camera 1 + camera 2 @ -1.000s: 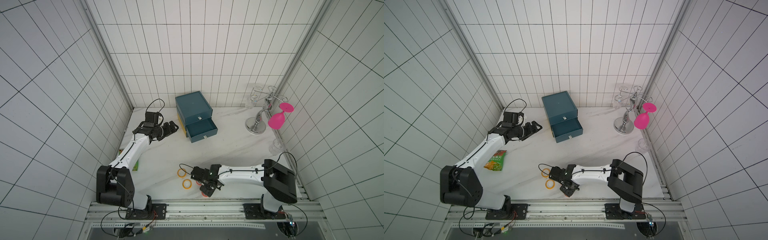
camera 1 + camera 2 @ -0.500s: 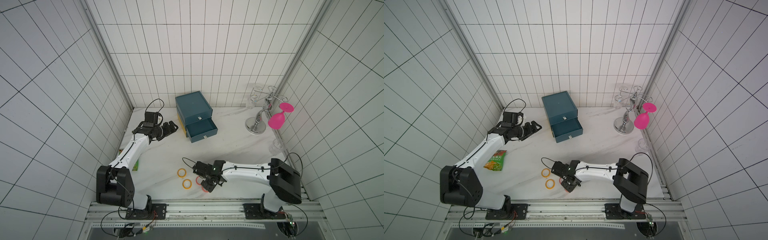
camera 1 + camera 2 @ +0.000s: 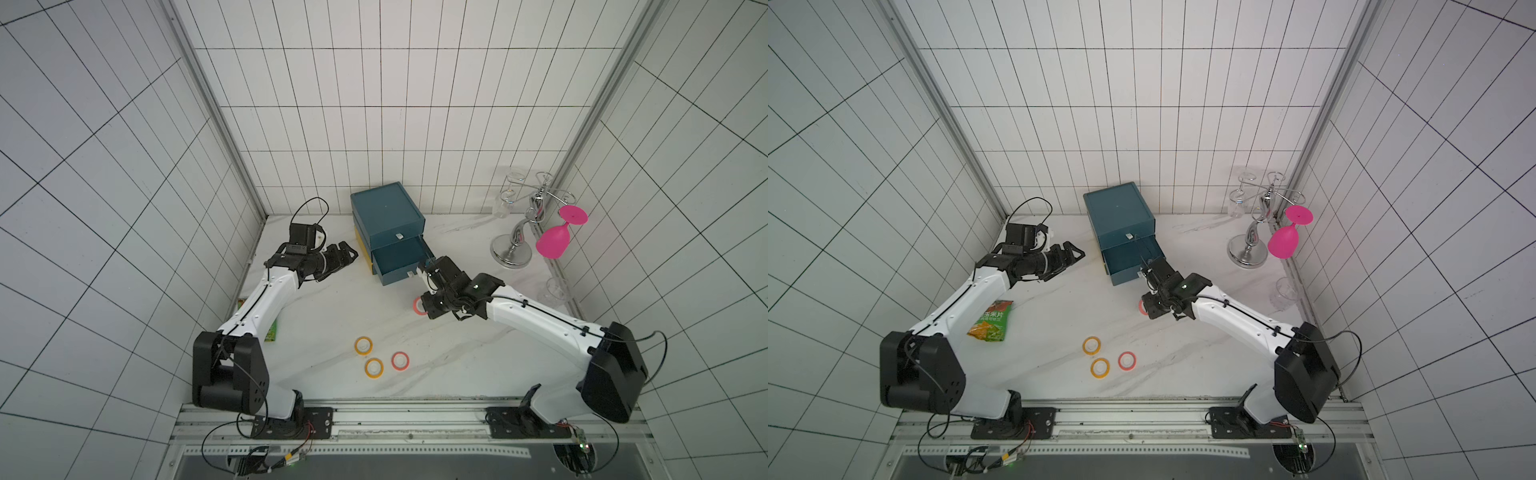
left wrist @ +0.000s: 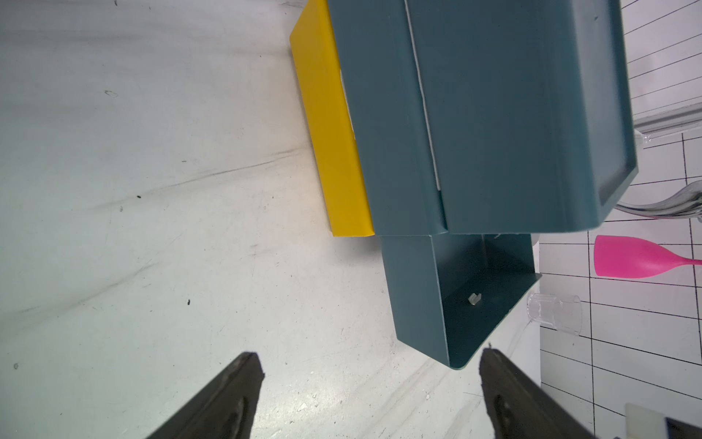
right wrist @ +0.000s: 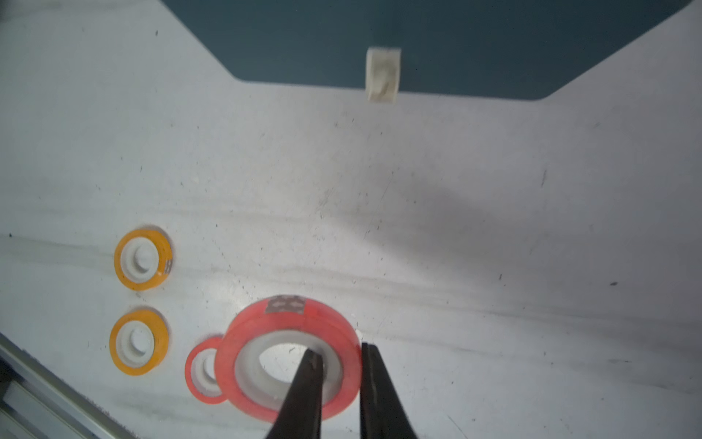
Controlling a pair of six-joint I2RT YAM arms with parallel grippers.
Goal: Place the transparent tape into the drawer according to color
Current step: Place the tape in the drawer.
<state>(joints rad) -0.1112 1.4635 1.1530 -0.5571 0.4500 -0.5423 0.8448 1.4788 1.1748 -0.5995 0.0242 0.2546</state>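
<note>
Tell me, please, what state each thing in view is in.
Dark teal drawer cabinet: top drawer shut, a lower drawer pulled open.
Held red tape roll: off the table, pinched through its core.
Right gripper: shut on that roll.
Second red tape roll: flat on white table.
Two orange-yellow tape rolls: flat on table.
Left gripper: open, empty.
Pink plastic goblet: hanging upside down from chrome rack.
Green snack bag: lying flat.

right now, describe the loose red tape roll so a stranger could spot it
From the teal drawer cabinet, come toward the front rail, where three small rolls lie together. The loose red roll is the only red one there, beside two orange rolls; the other red roll sits in the right gripper.
</note>
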